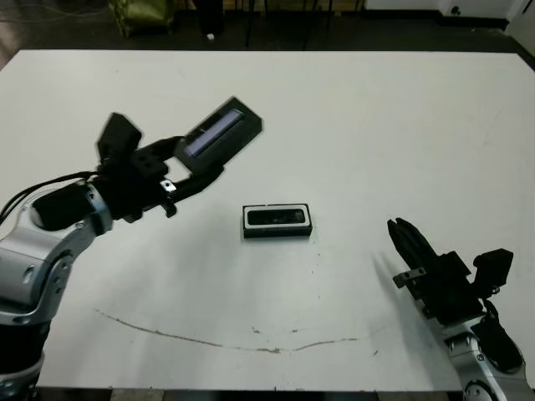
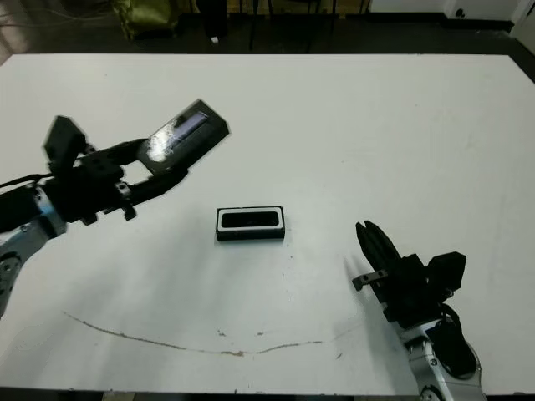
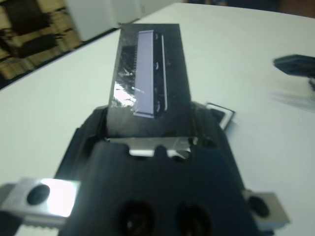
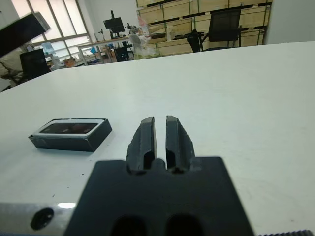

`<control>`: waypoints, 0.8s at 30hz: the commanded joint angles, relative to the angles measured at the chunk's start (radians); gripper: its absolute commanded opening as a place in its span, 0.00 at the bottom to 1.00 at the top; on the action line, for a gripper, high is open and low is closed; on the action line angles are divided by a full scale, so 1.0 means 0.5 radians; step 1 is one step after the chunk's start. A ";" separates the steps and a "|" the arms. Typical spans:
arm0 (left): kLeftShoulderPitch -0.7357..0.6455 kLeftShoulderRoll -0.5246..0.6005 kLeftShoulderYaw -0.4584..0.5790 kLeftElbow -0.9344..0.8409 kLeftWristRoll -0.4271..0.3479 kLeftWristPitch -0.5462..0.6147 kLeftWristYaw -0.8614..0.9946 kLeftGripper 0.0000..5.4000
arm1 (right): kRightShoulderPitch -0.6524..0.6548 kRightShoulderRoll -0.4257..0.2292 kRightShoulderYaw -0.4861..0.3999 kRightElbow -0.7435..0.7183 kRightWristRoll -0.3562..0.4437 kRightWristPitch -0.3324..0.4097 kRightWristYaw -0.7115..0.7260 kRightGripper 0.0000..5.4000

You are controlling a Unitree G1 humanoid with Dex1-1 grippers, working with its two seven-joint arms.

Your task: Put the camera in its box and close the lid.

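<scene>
— Where does the camera (image 1: 278,217) stand at present?

— It lies flat inside its box (image 1: 277,233), which rests near the middle of the white table (image 1: 376,125), somewhat toward the near edge. The dark bar fills the white-lined tray lengthwise, so I judge the first half of the task done.

— And the lid (image 1: 219,131)?

— Off the box and off the table. The left gripper (image 1: 185,170) has its fingers clamped on one short end, and the lid is raised and tilted, pale strip uppermost, on the left-edge side of the box. Held by the end, its far part is free to come down over the tray; that seems the reason for the grip.

— The right gripper (image 1: 408,236)?

— Holding nothing, fingers drawn nearly together with only a thin slit between them. It sits low toward the near right corner, well apart from the box, presumably keeping clear.

— What remains?

— Seating the lid squarely; the tilt must be taken out first.
</scene>
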 commanded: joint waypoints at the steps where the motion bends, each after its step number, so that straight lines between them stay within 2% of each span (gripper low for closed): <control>1: -0.136 0.051 -0.142 0.217 0.061 -0.045 -0.195 0.44 | 0.033 -0.014 -0.017 0.007 -0.008 0.016 -0.005 0.00; 5: -0.292 0.061 -0.296 0.458 0.183 -0.163 -0.393 0.44 | 0.039 -0.020 -0.025 -0.012 0.006 0.026 0.001 0.00; 13: -0.391 -0.008 -0.446 0.731 0.358 -0.368 -0.548 0.44 | 0.076 -0.034 -0.036 -0.113 -0.032 0.089 -0.066 0.00; 24: -0.469 0.025 -0.532 1.021 0.515 -0.397 -0.760 0.44 | 0.091 -0.052 -0.040 -0.113 -0.029 0.078 -0.044 0.00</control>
